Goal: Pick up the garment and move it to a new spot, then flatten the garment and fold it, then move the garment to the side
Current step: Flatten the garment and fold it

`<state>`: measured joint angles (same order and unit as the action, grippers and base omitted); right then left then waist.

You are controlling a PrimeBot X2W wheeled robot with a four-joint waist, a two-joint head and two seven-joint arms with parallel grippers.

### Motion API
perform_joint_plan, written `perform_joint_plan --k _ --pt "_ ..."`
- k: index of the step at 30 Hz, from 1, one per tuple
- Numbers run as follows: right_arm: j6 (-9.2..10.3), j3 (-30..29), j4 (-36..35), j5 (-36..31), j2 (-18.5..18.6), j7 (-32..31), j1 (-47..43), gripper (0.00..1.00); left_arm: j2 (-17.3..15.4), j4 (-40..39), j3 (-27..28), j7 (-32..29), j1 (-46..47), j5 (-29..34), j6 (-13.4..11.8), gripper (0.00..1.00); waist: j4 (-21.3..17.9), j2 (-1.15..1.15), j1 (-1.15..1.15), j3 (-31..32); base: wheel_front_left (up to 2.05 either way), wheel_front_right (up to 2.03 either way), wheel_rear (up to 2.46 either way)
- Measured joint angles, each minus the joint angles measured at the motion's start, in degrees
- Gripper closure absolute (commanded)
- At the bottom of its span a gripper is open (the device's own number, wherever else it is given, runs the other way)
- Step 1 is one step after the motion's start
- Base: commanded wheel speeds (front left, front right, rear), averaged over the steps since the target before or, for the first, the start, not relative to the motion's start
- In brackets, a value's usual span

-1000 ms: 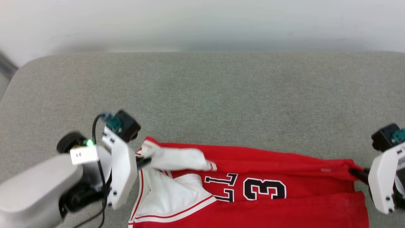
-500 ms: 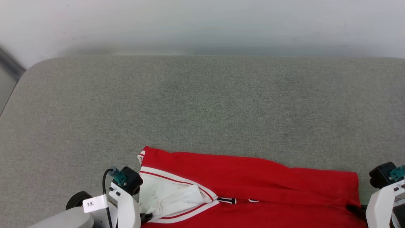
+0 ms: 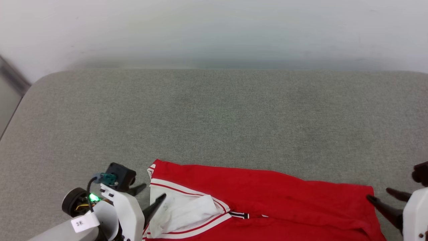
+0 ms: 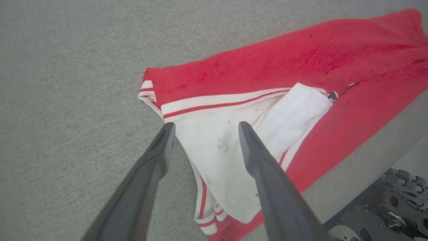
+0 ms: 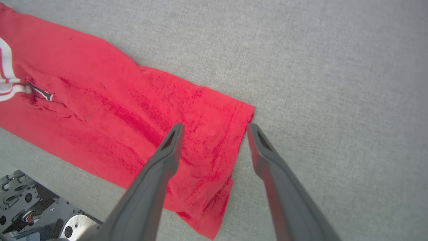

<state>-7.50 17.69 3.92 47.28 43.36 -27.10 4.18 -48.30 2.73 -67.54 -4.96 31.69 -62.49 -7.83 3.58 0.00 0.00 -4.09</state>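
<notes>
The garment (image 3: pixel 267 194), a red jersey, lies folded lengthwise along the near edge of the grey surface. Its white sleeve (image 3: pixel 187 211) with red-white trim shows at the left end. A sliver of black lettering (image 3: pixel 239 215) peeks out at the fold, and the number 3 is hidden. My left gripper (image 3: pixel 150 197) is open, its fingers straddling the sleeve's edge (image 4: pixel 217 140) just above the cloth. My right gripper (image 3: pixel 384 199) is open over the red hem corner (image 5: pixel 234 120) at the right end, with nothing between its fingers.
The grey padded surface (image 3: pixel 214 117) stretches wide behind the garment up to a pale wall (image 3: pixel 214 30). Its rounded left corner (image 3: pixel 36 83) drops off. The wrist views show the near edge with the robot's metal base (image 5: pixel 30 207) below it.
The garment's far half has been drawn over towards me, covering the lettering and the 3. Both grippers, which were shut on its ends, have opened and let go. The camera has shifted.
</notes>
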Motion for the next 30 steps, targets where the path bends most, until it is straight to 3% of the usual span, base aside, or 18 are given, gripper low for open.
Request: perform_joint_plan --k 9,17,19,23,30 --pt "0.0 -10.61 -0.21 -0.47 -2.93 2.74 -3.99 0.0 3.04 3.07 6.14 17.52 -4.77 2.85 -8.6 0.0 0.19 0.0 0.0 0.38 0.0 0.0 0.0" --pt "0.0 -14.46 4.31 0.75 -7.72 2.53 -5.51 0.0 6.79 3.21 15.36 19.85 -9.11 8.62 -13.66 0.0 0.84 0.0 0.0 -0.42 0.0 0.0 0.0" --pt "0.0 -15.04 6.32 2.78 -9.7 1.62 -5.5 0.0 9.2 2.2 21.82 19.87 -11.94 14.18 -15.21 0.0 1.24 0.0 0.01 -0.85 0.0 0.0 0.0" --pt "0.0 -14.8 8.78 4.79 -11.39 -0.51 -5.48 0.0 12.43 1.35 28.75 19.87 -16.67 20.7 -15.56 0.0 1.81 0.0 0.01 -1.41 0.0 0.0 0.0" --pt "0.0 -12.87 13.26 8.13 -13.37 -4.39 -5.37 0.0 18.89 1.16 36.97 19.96 -22.09 29.81 -12.67 0.0 2.66 0.0 0.01 -2.34 0.0 0.0 0.0"
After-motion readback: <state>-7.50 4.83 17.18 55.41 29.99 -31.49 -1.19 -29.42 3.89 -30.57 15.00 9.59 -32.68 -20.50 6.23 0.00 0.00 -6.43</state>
